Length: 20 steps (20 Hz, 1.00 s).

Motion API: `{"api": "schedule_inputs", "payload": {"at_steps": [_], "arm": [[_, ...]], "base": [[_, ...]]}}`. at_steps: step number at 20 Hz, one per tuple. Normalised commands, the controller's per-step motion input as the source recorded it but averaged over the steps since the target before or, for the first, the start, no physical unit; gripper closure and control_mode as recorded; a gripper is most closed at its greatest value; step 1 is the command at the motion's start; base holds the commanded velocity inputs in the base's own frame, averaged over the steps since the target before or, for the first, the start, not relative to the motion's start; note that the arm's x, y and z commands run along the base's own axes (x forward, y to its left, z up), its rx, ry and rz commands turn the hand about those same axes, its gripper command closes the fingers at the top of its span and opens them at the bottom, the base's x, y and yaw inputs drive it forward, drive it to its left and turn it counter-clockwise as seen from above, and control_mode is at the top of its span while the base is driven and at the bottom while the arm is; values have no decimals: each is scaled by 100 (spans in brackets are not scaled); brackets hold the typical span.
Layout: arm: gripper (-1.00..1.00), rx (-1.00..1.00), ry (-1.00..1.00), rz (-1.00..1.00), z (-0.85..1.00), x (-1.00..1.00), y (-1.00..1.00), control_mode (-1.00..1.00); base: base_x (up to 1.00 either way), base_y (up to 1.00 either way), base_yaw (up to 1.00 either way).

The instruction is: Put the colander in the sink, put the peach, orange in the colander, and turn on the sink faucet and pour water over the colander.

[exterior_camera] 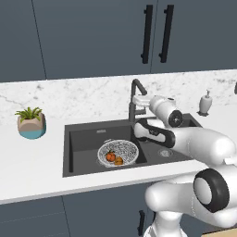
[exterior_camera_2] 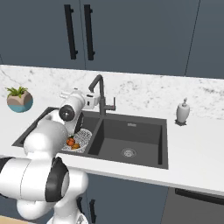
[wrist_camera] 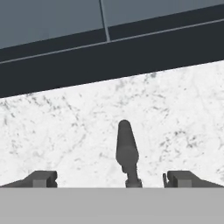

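Observation:
The white mesh colander (exterior_camera: 121,149) (exterior_camera_2: 83,136) sits in the left basin of the dark sink (exterior_camera: 85,141) (exterior_camera_2: 135,133). Inside it lie the peach (exterior_camera: 110,156) (exterior_camera_2: 70,141) and the orange (exterior_camera: 119,161) (exterior_camera_2: 76,146), side by side. My gripper (exterior_camera: 137,100) (exterior_camera_2: 93,101) (wrist_camera: 111,178) is up at the black sink faucet (exterior_camera: 134,90) (exterior_camera_2: 100,87), open. In the hand view the faucet's dark spout (wrist_camera: 127,148) stands between the two fingertips, touched by neither. The water is out of view.
A white soap dispenser (exterior_camera: 205,102) (exterior_camera_2: 182,112) stands on the counter right of the sink. A potted plant (exterior_camera: 31,122) (exterior_camera_2: 19,99) is at the left. The marble backsplash and dark upper cabinets rise behind the faucet.

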Motion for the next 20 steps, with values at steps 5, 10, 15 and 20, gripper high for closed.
{"api": "schedule_inputs", "payload": {"at_steps": [5,10,15,20], "arm": [[-100,-13,-7,-1,0,0,-2,-100],[-100,-3,-1,-5,22,0,0,-100],[-100,0,0,-6,32,0,0,-100],[-100,0,2,-1,7,3,8,-100]], "base": [[0,0,0],[0,0,0],[0,0,0],[0,0,0]]}}
